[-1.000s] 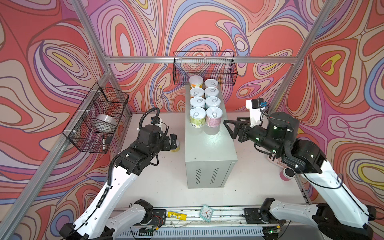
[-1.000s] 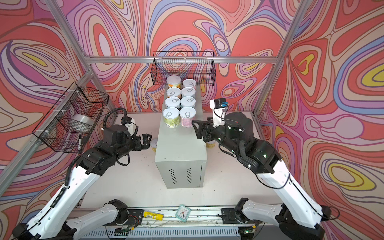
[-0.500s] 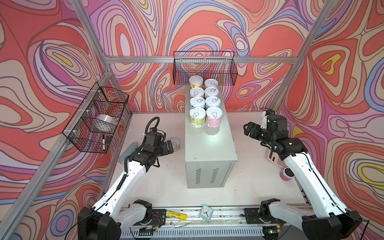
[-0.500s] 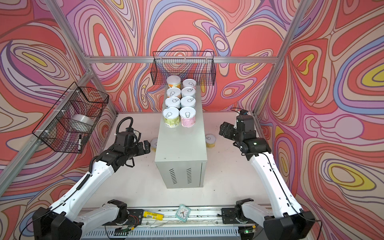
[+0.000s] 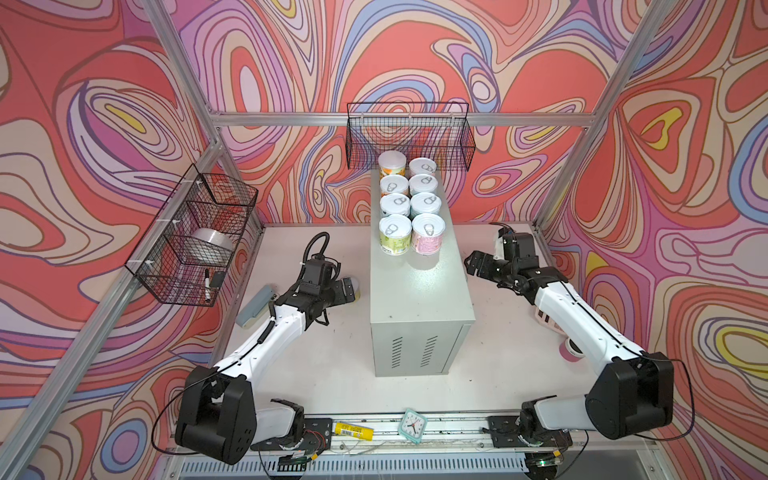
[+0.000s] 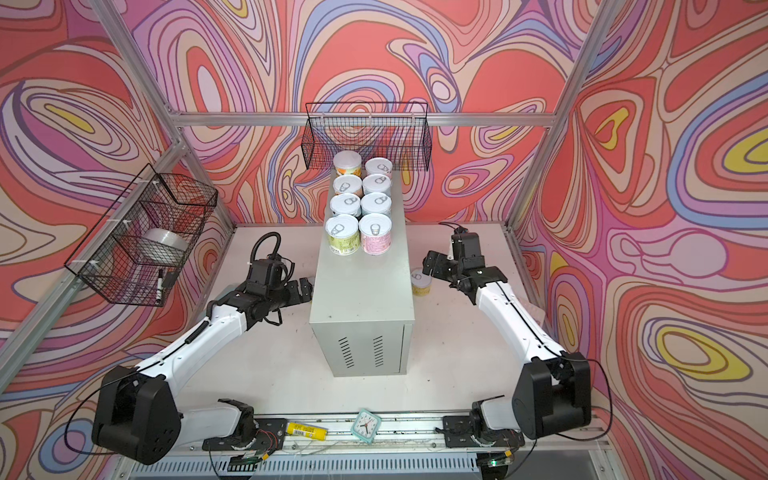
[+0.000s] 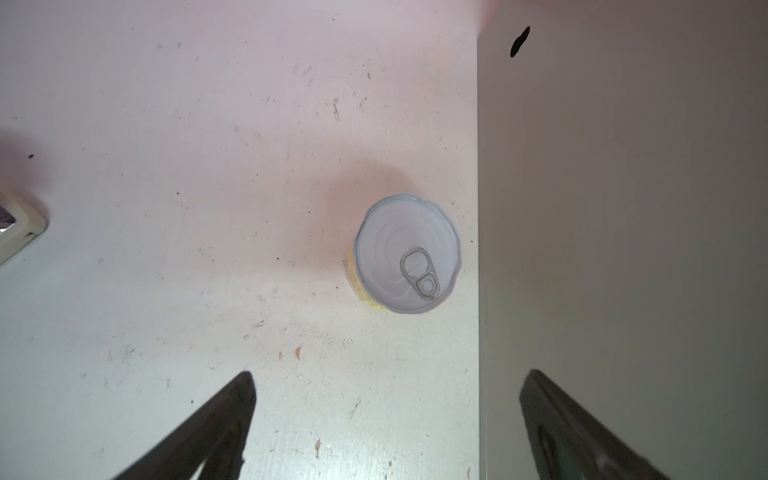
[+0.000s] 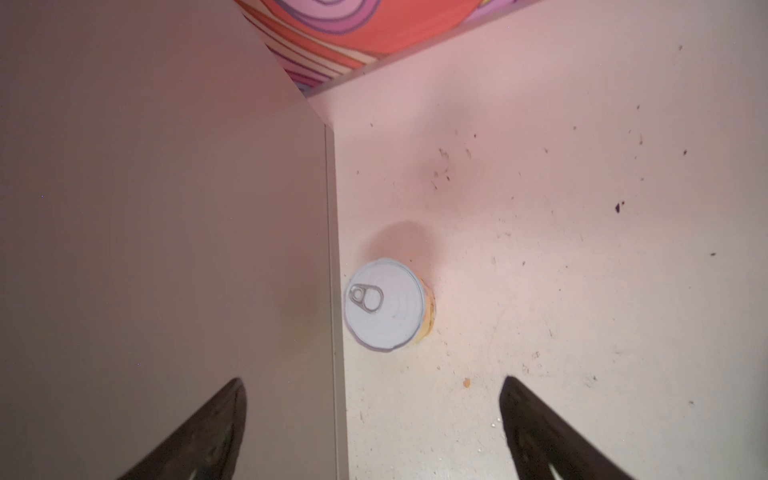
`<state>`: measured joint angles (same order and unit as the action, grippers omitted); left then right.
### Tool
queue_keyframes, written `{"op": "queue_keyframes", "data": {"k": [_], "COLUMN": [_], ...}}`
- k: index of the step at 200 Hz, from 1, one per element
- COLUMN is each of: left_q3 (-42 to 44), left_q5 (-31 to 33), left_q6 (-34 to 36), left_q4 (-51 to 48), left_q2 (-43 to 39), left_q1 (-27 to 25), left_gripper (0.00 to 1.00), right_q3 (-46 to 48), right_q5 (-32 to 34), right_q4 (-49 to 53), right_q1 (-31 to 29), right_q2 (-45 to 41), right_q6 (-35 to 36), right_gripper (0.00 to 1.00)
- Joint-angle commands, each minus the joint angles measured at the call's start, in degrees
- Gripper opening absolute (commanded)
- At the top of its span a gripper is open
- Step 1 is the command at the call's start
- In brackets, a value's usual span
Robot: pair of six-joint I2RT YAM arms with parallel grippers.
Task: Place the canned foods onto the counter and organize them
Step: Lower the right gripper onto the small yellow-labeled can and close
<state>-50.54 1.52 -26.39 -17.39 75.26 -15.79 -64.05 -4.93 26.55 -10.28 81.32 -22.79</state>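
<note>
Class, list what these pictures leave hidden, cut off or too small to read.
Left table can: mostly behind the left gripper in a top view.
Right table can: hidden by the counter in a top view.
Labels of rear cans: blocked by front cans in both top views.
Pink cylinder: partly under the right arm.

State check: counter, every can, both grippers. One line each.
counter: upright on the table, near end of its top bare.
eight cans: upright on the counter's far end, two rows of four.
left-side can: upright on the table beside the counter, not held.
right-side can: upright on the table beside the counter, not held.
left gripper: open, empty, near the left-side can.
right gripper: open, empty, near the right-side can.
</note>
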Motion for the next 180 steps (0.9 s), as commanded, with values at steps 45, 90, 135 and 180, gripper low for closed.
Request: {"op": "queue_keyframes", "data": {"k": [45, 90, 135, 180], "left_q3": [2.05, 2.30, 2.72, 2.95], "left_q5": [-1.65, -2.28, -3.03, -3.54], "left_q6": [-0.33, 0.20, -0.14, -0.37], "left_q4": [5.74, 5.70, 6.57, 7.25], "left_q2": [1.23, 1.19, 1.24, 1.90], "left_q1": [0.28, 0.24, 0.27, 0.26], "left_gripper": [1.00, 1.00, 0.98, 0.97], "right_q3": [-1.79, -3.37, -6.11, -7.35], "right_q5": [4.20, 8.61, 12.96, 14.69], "right_q4": [-4.15, -5.28, -4.98, -5.28], "right_q1": [-4.96, -7.45, -8.56, -8.66], "right_q2": [9.94, 15.60, 22.62, 27.07], "right_q6": [3.20, 4.13, 5.11, 5.27], "right_gripper": [0.98, 0.98, 0.98, 0.97]}}
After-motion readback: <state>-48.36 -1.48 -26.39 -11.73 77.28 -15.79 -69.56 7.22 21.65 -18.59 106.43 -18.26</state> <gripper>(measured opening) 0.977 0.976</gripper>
